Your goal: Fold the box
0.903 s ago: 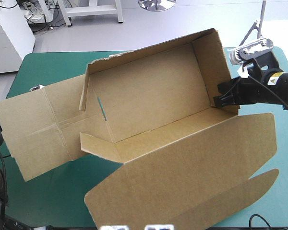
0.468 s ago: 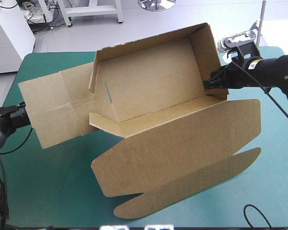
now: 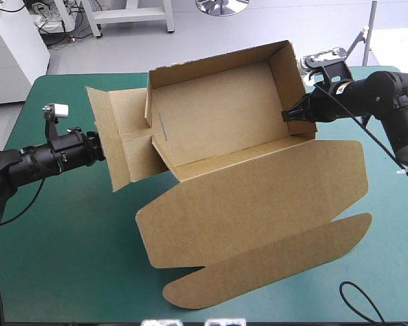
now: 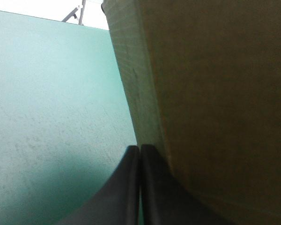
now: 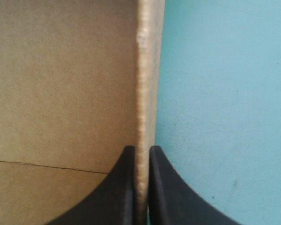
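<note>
Right gripper (image 5: 141,151): jaws clamped on the right end wall of the box (image 3: 217,115), board pinched between them. Left gripper (image 4: 139,150): jaws closed on nothing, pressed against the outside of the left end flap (image 3: 119,146).

Change: that flap lay flat beside the box earlier and now tilts up toward it. The box has swung round on the teal-green worktop (image 3: 61,258).

Lid (image 3: 258,197) flat on the box's near side.

Reading: left wall going up, not yet tucked.
</note>
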You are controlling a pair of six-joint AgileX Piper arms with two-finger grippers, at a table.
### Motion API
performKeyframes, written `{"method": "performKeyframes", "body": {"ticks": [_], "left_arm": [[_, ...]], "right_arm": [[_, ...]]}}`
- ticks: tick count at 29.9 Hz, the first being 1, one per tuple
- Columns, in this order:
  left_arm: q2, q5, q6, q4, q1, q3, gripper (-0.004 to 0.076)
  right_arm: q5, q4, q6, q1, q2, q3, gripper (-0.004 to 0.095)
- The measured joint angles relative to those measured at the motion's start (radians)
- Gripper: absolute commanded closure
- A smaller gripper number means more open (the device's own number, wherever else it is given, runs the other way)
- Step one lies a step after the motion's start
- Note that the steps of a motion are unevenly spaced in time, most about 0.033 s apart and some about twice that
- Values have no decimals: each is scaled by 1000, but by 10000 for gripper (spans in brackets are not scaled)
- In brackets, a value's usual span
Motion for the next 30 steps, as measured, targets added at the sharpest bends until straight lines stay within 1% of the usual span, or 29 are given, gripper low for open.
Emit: {"method": "performKeyframes", "body": {"ticks": [5, 14, 21, 30], "left_arm": [[-32, -73, -46, 58, -81, 0, 734], [-34, -196, -106, 69, -205, 0, 734], [-66, -332, -181, 100, -285, -4, 734], [-70, -478, -413, 351, -424, -108, 734]], "right_arm": [[-3, 1, 5, 0, 2, 0, 921], [-3, 2, 8, 0, 2, 0, 921], [1, 0, 9, 0, 2, 0, 920], [10, -3, 12, 0, 3, 0, 919]]}}
